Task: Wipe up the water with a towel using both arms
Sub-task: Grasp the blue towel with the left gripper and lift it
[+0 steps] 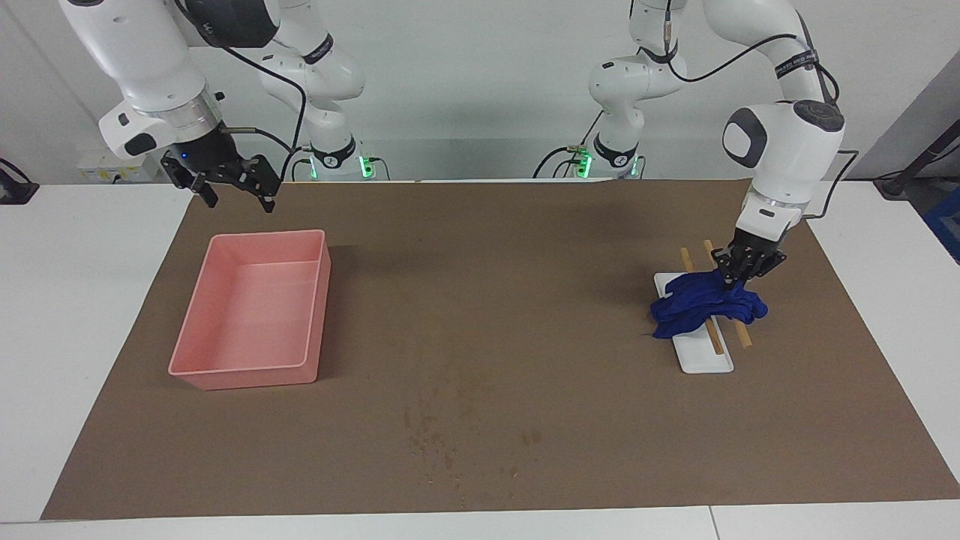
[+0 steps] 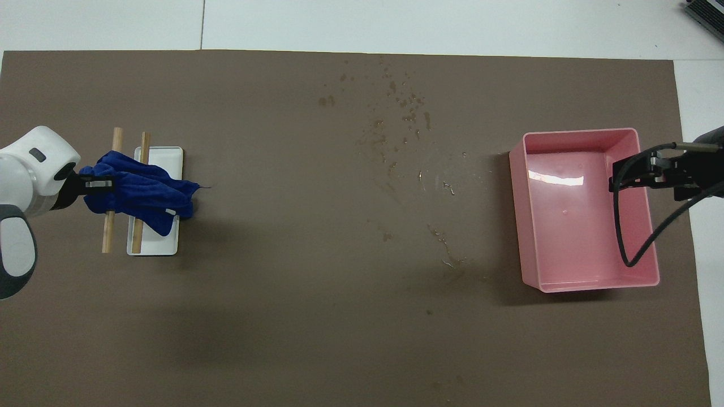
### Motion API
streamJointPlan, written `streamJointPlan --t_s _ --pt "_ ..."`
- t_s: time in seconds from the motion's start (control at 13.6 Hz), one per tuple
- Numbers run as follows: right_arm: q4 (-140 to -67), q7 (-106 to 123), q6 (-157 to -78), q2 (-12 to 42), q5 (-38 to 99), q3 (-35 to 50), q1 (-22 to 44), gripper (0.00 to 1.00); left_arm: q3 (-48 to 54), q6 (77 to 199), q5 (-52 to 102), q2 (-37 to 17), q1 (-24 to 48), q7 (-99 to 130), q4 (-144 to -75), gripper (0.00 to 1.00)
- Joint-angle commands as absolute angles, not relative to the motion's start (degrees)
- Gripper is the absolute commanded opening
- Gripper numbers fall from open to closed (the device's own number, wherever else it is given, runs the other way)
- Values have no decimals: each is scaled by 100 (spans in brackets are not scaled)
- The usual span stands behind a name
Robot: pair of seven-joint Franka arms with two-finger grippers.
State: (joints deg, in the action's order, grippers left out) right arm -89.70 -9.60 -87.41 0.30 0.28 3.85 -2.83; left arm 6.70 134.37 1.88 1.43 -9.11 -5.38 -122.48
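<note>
The blue towel (image 1: pixel 705 309) lies bunched across two wooden sticks (image 1: pixel 742 335) on a small white tray (image 1: pixel 709 356), toward the left arm's end of the table. My left gripper (image 1: pixel 731 279) is shut on the towel's upper edge, the side nearer the robots. From overhead, the left gripper (image 2: pixel 93 183) pinches the towel (image 2: pixel 141 195) at its outer end. Water drops (image 1: pixel 450 442) speckle the brown mat mid-table, farther from the robots, and also show in the overhead view as water drops (image 2: pixel 404 113). My right gripper (image 1: pixel 236 196) hangs open and holds nothing, above the pink tray's edge nearest the robots.
A pink tray (image 1: pixel 247 367) stands on the brown mat (image 1: pixel 525 300) toward the right arm's end; its rim (image 2: pixel 588 285) shows from overhead, with the right gripper (image 2: pixel 616 180) over it. The white tray (image 2: pixel 153 243) and sticks (image 2: pixel 107 234) sit under the towel.
</note>
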Motion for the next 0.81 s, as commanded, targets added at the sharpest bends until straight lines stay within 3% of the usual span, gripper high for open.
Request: streamJointPlan --t_s 0.0,0.22,0.37,0.74 --pt "-8947 -853 -8631 -26 18 413 -352 100 703 12678 149 44 -984 -353 -11604 0" --pt "-8947 -853 -8631 -26 18 413 -352 100 756 11517 376 44 -844 1215 -10795 0" --pt "-8947 -853 -8631 -26 18 413 -352 100 747 11102 1331 70 -782 2394 -10495 0" --pt "-8947 -853 -8631 -26 18 413 -352 100 1115 10898 2634 298 -773 5566 -10459 0"
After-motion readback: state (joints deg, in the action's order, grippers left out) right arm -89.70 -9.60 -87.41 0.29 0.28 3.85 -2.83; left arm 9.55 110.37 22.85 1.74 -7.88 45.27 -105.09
